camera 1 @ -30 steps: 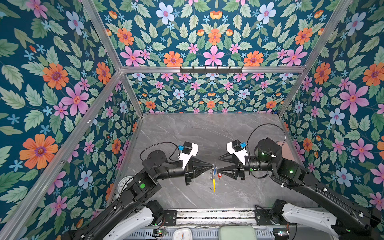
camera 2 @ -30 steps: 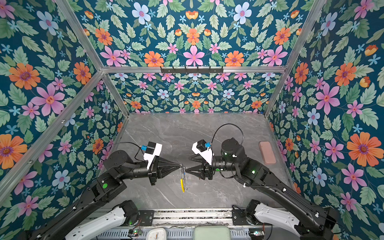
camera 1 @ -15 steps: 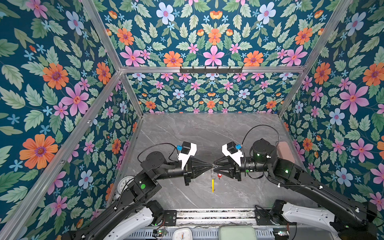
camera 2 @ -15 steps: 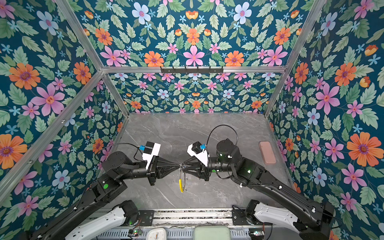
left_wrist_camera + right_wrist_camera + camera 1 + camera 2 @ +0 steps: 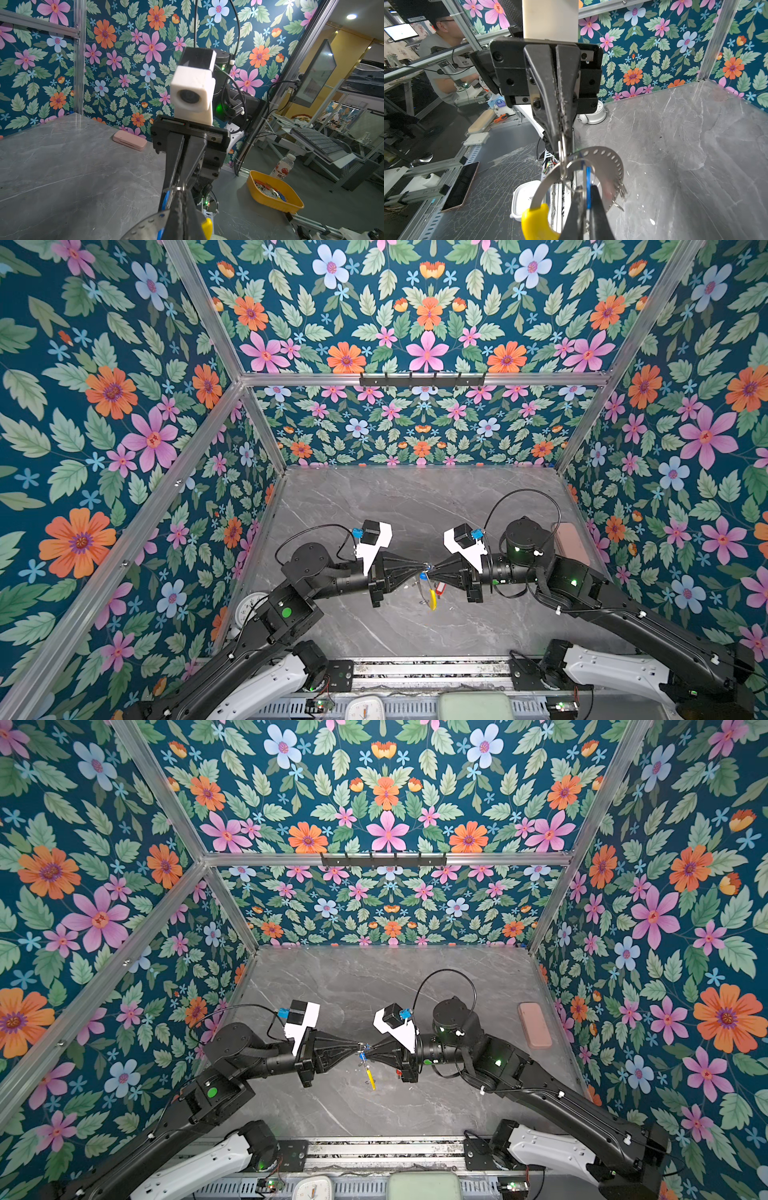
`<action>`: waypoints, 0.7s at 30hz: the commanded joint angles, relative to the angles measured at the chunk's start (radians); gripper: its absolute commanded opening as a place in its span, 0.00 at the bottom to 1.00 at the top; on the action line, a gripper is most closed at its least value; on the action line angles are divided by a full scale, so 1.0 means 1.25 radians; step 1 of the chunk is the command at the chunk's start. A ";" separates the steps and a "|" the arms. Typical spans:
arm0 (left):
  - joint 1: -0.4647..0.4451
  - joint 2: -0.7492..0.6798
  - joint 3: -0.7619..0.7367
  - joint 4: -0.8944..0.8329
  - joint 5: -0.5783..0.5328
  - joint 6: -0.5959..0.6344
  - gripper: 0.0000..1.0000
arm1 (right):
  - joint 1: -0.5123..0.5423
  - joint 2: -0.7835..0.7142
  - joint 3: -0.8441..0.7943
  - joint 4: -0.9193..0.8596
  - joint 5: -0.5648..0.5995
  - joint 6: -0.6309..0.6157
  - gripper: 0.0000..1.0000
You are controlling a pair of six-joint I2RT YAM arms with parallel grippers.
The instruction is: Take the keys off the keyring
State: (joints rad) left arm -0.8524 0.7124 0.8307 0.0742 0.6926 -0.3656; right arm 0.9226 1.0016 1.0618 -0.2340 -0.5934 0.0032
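Observation:
Both grippers meet tip to tip above the middle of the grey table. My left gripper is shut on a small metal loop of the keyring, whose yellow section hangs below. My right gripper is shut on the key with the blue tag. The key with the red tag lies on the table under the right gripper's fingers. Both key blades are mostly hidden by the fingers.
A pink case lies by the right wall. A round white clock stands by the left wall. A yellow bin sits off the table, beyond its front rail.
My right gripper moved left up to the left gripper's tips and closed from open onto the blue-tagged key. The left gripper stayed shut and hardly moved.

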 commanded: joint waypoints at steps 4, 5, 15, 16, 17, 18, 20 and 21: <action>0.001 -0.011 -0.010 0.058 -0.017 -0.012 0.00 | 0.000 0.010 0.009 0.010 -0.041 -0.004 0.00; 0.001 -0.012 -0.014 0.066 -0.018 -0.015 0.00 | 0.000 0.016 0.012 0.005 -0.051 -0.004 0.00; 0.001 -0.021 -0.039 0.125 -0.035 -0.033 0.00 | 0.012 0.067 0.029 -0.010 -0.109 -0.012 0.00; 0.001 -0.023 -0.044 0.132 -0.034 -0.036 0.00 | 0.013 0.070 0.029 -0.010 -0.111 -0.012 0.00; 0.001 -0.023 -0.046 0.139 -0.034 -0.038 0.00 | 0.014 0.073 0.028 -0.009 -0.114 -0.011 0.00; 0.001 -0.023 -0.050 0.148 -0.031 -0.043 0.00 | 0.014 0.076 0.028 -0.006 -0.118 -0.012 0.00; 0.001 -0.024 -0.054 0.156 -0.026 -0.044 0.00 | 0.016 0.082 0.026 0.001 -0.121 -0.009 0.00; 0.001 -0.024 -0.057 0.161 -0.022 -0.045 0.00 | 0.017 0.085 0.026 0.002 -0.124 -0.008 0.00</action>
State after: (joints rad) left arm -0.8520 0.6849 0.7612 0.1719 0.6708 -0.4133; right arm 0.9394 1.0988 1.0943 -0.2375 -0.7116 -0.0032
